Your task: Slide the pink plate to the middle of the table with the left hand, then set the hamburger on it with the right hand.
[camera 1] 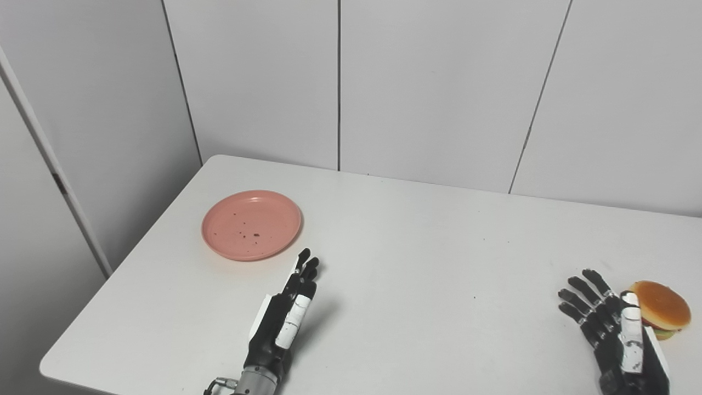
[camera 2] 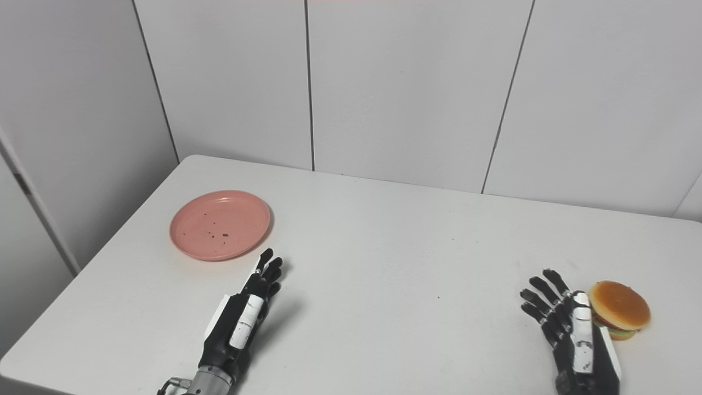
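Note:
A pink plate (camera 1: 252,224) with a few dark crumbs lies on the white table (camera 1: 417,247) at the left, near the far corner. My left hand (camera 1: 285,315) hovers just in front of and to the right of it, edge-on, fingers straight and apart from the rim, holding nothing. The hamburger (camera 1: 661,309), tan bun over green and red layers, sits near the front right. My right hand (camera 1: 611,329) stands open immediately to its left, fingers spread, the thumb side close against the bun.
White wall panels (camera 1: 439,82) rise behind the table. The table's left edge (camera 1: 131,241) drops off beside the plate, with a grey panel further left. Bare tabletop stretches between the two hands.

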{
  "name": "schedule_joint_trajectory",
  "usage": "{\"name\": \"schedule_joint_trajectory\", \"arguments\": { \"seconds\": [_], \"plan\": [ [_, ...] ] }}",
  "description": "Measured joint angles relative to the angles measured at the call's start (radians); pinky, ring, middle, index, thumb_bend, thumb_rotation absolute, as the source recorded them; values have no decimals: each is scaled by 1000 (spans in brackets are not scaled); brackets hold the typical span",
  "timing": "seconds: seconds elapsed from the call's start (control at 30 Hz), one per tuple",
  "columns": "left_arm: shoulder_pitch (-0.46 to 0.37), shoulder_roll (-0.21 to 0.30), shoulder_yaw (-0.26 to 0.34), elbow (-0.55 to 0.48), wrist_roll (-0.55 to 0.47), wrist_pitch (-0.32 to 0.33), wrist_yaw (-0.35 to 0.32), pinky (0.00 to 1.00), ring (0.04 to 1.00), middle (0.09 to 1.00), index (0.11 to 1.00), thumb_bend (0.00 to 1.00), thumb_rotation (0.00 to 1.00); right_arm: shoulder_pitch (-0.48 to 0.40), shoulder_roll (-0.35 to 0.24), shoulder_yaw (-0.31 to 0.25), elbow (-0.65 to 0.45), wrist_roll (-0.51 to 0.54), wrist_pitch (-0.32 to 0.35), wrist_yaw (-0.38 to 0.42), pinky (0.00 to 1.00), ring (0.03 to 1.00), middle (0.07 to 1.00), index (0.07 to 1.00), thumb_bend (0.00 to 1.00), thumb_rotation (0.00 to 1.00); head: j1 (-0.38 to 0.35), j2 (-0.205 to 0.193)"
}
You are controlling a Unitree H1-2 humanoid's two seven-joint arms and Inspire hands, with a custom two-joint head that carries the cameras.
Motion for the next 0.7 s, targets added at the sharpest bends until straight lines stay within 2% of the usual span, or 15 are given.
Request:
{"name": "schedule_joint_trajectory", "arguments": {
  "seconds": [0.3,0.5,0.7],
  "plan": [
    [-5,0,-7,26,4,-60,1,1000,986,982,1000,862,877,-16,-1,-8,33,3,-19,4,825,798,833,873,803,1000,3,-31],
    [-7,0,-9,39,4,-92,1,1000,987,981,1000,856,883,-20,-2,-8,48,10,-23,13,827,799,834,871,805,1000,5,-32],
    [-6,1,-10,39,4,-95,1,1000,990,986,1000,850,889,-20,-3,-9,49,10,-24,21,815,789,829,871,804,1000,8,-34]
  ]
}}
